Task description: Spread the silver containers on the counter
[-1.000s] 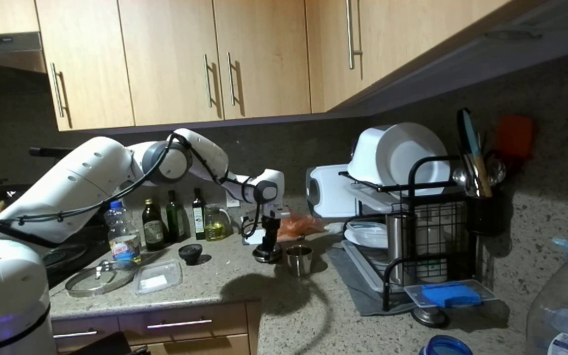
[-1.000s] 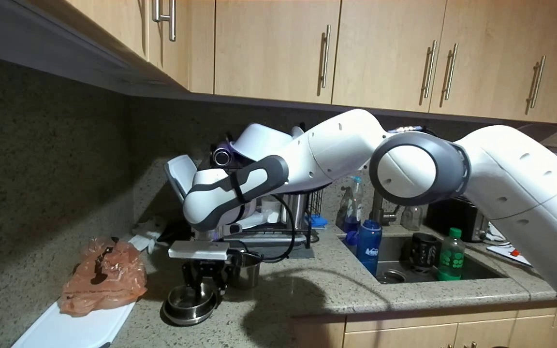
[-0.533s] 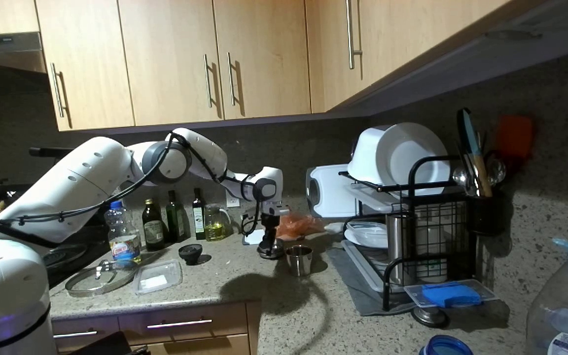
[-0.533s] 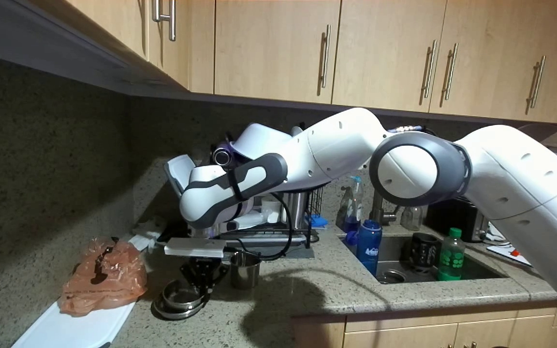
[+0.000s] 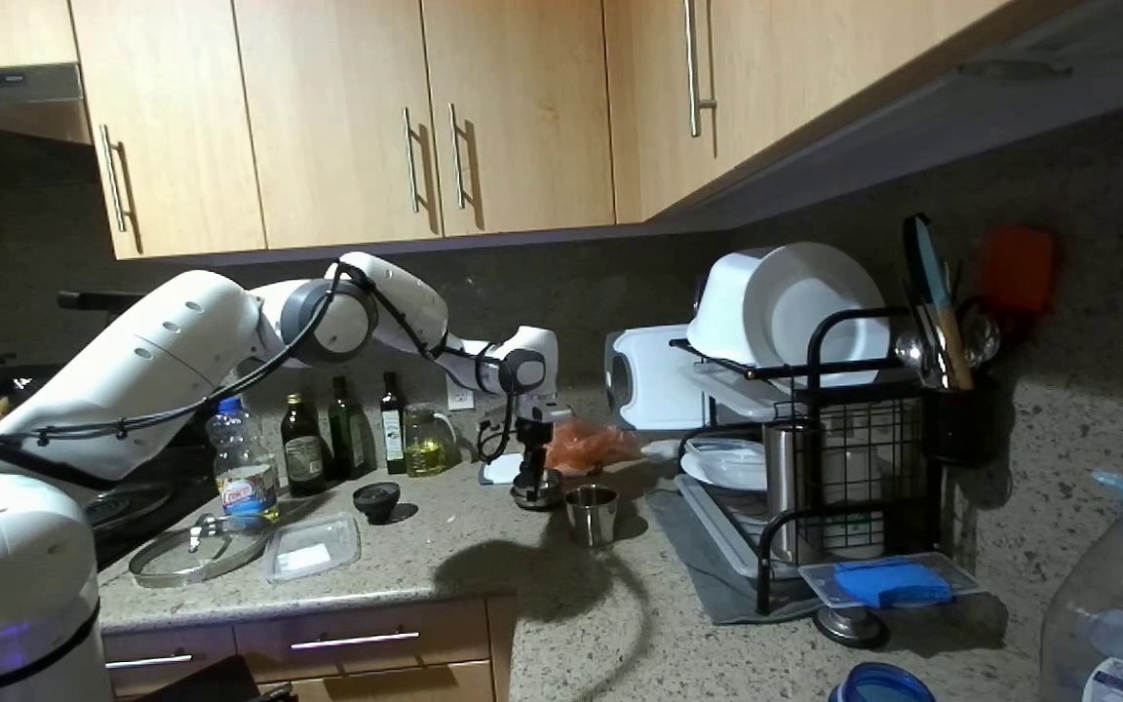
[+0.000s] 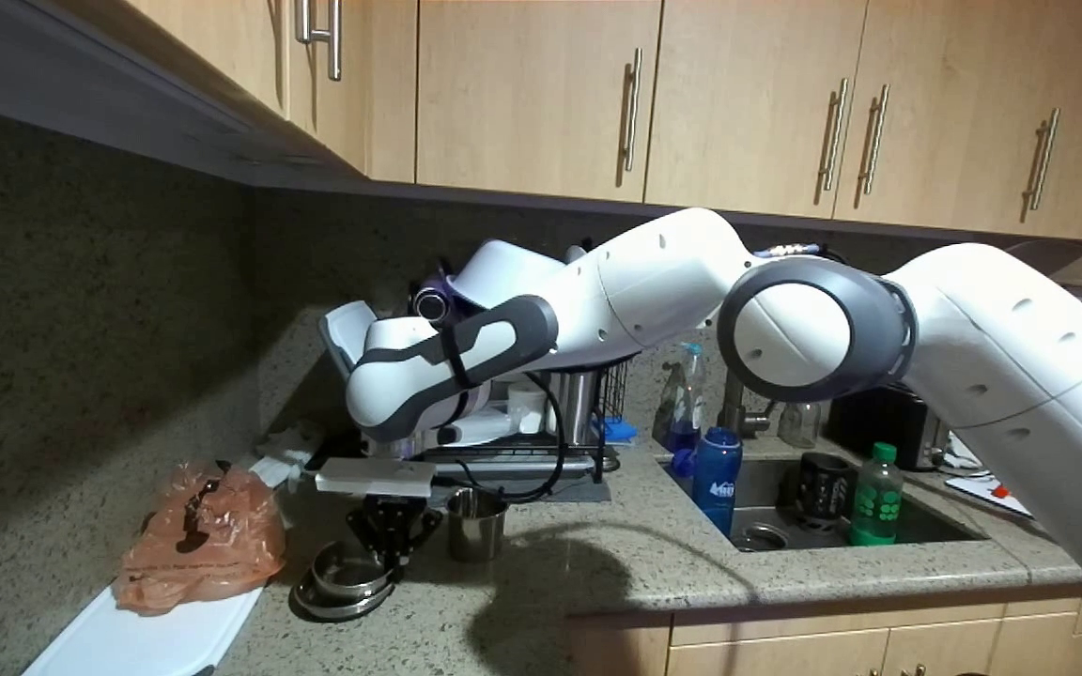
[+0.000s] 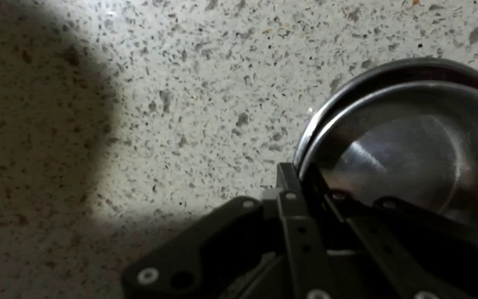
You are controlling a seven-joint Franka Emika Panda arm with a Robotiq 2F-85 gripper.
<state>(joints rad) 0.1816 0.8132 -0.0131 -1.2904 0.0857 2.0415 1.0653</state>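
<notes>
Two silver containers sit nested on the counter (image 7: 201, 104): a smaller bowl (image 7: 401, 137) lies slightly off-centre inside a wider one (image 7: 421, 68). My gripper (image 7: 301, 172) is shut on their rims at the near side. One finger presses outside the wider bowl; the darker finger reaches inside the smaller one. Both exterior views show the gripper (image 6: 398, 565) pointing down at the nested bowls (image 6: 339, 608). Whether they are lifted at all I cannot tell. A taller silver container, a steel cup (image 6: 476, 528), stands upright close beside the gripper, apart from it.
The dish rack (image 5: 763, 570) stands past the steel cup. An orange bag (image 6: 203, 545) on a white board (image 6: 142, 648) lies near the bowls. A small black bowl (image 5: 376, 500), a clear plastic lid (image 5: 313, 548) and several bottles (image 5: 303, 448) are on the counter too.
The jaws have closed on the rims of the nested bowls. Gripper and bowls have shifted a little away from the steel cup, towards the orange bag. The cup has stayed put.
</notes>
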